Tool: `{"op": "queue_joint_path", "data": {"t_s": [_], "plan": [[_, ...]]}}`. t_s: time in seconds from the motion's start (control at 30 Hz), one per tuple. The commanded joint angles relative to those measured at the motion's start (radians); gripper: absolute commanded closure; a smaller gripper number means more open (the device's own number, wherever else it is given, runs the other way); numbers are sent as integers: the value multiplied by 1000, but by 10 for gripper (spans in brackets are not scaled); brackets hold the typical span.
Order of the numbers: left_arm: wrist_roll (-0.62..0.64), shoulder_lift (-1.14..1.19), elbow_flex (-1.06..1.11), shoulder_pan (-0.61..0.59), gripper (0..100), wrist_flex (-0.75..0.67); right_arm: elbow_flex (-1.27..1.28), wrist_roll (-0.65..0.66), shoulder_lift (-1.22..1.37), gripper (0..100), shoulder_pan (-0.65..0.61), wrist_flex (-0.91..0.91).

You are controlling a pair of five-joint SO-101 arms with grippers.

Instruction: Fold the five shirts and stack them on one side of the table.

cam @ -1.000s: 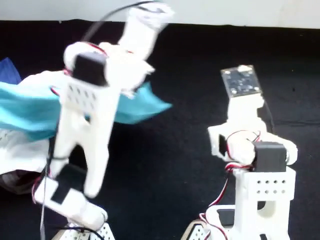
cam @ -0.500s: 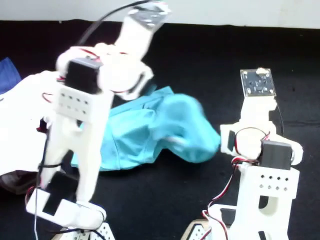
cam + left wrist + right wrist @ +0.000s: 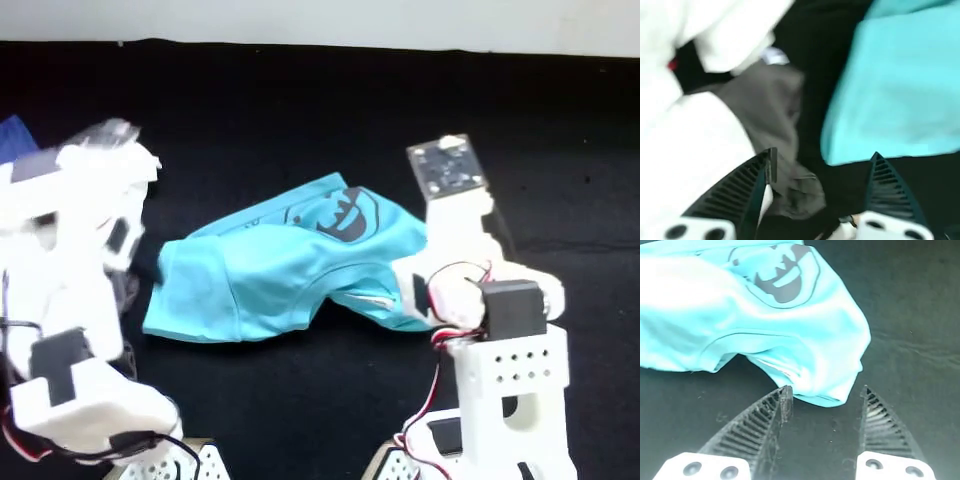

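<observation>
A turquoise shirt (image 3: 270, 265) with a dark printed face (image 3: 345, 215) lies crumpled in the middle of the black table (image 3: 300, 110). My left arm (image 3: 70, 290) stands at the table's left, beside the shirt's left edge. In the left wrist view my left gripper (image 3: 822, 175) is open and holds nothing, over dark table between the turquoise shirt (image 3: 900, 85) and a grey cloth (image 3: 770, 115). My right gripper (image 3: 822, 405) is open just short of the bunched end of the turquoise shirt (image 3: 765, 325), without touching it. The right arm (image 3: 480, 300) stands at the shirt's right end.
A corner of a blue garment (image 3: 14, 135) lies at the far left edge. White cloth (image 3: 695, 145) lies beside the grey cloth under the left arm. Bare black table stretches behind the shirt and to the far right (image 3: 580, 150).
The left arm swung the turquoise shirt from the left to the middle, let it go and pulled back left. The shirt now lies crumpled. The right arm shifted slightly toward it.
</observation>
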Motion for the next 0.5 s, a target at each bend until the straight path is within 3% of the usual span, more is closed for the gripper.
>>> {"op": "queue_joint_path", "data": {"t_s": [0.0, 0.13, 0.27, 0.37, 0.47], "plan": [[-118, 58, 56, -179, 712, -110, -2, 2, 5, 783, -59, -18], [-252, 173, 25, -375, 712, -219, 13, 2, 5, 783, -84, -39], [-244, 237, -153, -550, 712, -275, 114, 2, 5, 783, -88, -108], [-193, 248, -297, -610, 712, -269, 182, 2, 5, 783, -148, -163], [-187, 248, -414, -619, 712, -178, 193, 2, 7, 780, -300, -173]]}}
